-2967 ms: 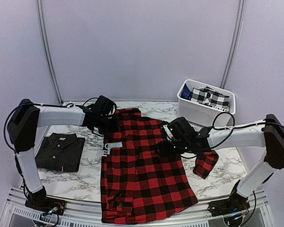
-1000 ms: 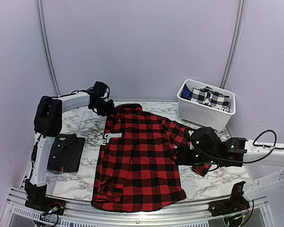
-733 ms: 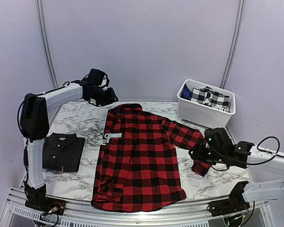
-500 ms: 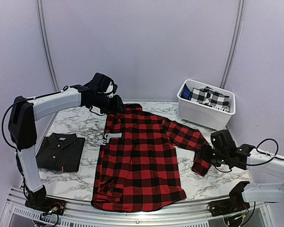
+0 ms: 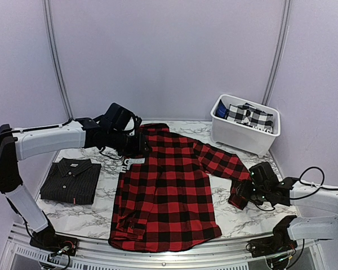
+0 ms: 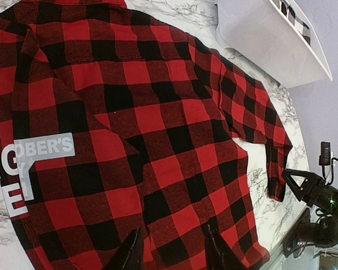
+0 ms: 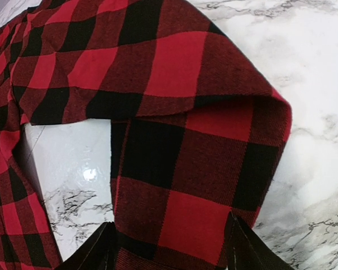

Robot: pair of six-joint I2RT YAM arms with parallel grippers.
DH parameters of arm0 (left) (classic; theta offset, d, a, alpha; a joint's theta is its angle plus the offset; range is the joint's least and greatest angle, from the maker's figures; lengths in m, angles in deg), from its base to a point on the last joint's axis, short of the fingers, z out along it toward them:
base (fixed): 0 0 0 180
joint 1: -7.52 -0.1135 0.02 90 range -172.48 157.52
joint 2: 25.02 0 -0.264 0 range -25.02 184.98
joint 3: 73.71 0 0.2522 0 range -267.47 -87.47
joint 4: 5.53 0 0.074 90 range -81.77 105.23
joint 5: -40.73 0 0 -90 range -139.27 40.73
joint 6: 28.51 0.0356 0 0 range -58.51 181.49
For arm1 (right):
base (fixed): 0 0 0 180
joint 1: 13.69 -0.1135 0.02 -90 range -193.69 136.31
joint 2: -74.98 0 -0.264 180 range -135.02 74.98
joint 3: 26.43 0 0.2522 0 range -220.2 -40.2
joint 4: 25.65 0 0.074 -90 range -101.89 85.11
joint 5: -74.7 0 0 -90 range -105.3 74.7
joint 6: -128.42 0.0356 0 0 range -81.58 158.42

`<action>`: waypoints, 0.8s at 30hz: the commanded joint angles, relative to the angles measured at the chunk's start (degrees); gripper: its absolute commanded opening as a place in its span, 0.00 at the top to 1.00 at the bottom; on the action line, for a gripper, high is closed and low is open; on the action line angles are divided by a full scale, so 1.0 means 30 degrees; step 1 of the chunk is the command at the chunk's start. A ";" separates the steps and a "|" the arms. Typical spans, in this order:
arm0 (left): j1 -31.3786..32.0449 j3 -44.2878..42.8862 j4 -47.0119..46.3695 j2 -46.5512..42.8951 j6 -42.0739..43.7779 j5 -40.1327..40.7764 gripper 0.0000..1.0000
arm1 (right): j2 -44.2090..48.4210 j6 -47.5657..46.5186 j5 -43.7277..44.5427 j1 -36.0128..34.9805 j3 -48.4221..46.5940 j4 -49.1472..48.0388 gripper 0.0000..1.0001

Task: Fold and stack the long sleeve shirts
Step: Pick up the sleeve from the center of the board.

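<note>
- Two shirts lay on the table. The flannel shirt (image 5: 163, 197) was spread flat across the centre of the top view, with one sleeve reaching to the lower right. The black pinstriped shirt (image 5: 70, 180) sat folded at the left edge.
- Your left gripper (image 6: 172, 247) hung over the flannel's upper left, fingers apart and holding nothing.
- Your right gripper (image 7: 169, 244) sat at the sleeve cuff (image 7: 180, 185) in the lower right. Its fingers stood apart on either side of the cuff, not visibly pinching it.
- The cuff lay doubled over on itself. I judged that if you closed on only its top layer, the sleeve could unroll mid-fold. A hard drag could also skew the flat body.
- The marble-patterned table (image 5: 96, 216) looked slick, so cloth might slide. A white bin (image 5: 242, 135) stood at upper right, and pale lilac walls (image 5: 169, 56) enclosed the space.
</note>
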 commanded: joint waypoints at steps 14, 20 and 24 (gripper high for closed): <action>0.0109 0.0858 -0.0898 -0.1609 -0.0417 -0.0119 0.61 | -0.3316 0.1405 0.1406 0.0166 -0.1052 0.2318 0.47; 0.0107 0.0944 -0.0903 -0.1663 -0.0322 -0.0164 0.61 | -0.0986 0.0581 0.2992 0.0209 -0.2692 0.5058 0.42; 0.0100 0.0951 -0.1012 -0.1716 -0.0296 -0.0222 0.61 | -0.0632 0.1087 0.2721 0.0194 -0.2560 0.6411 0.40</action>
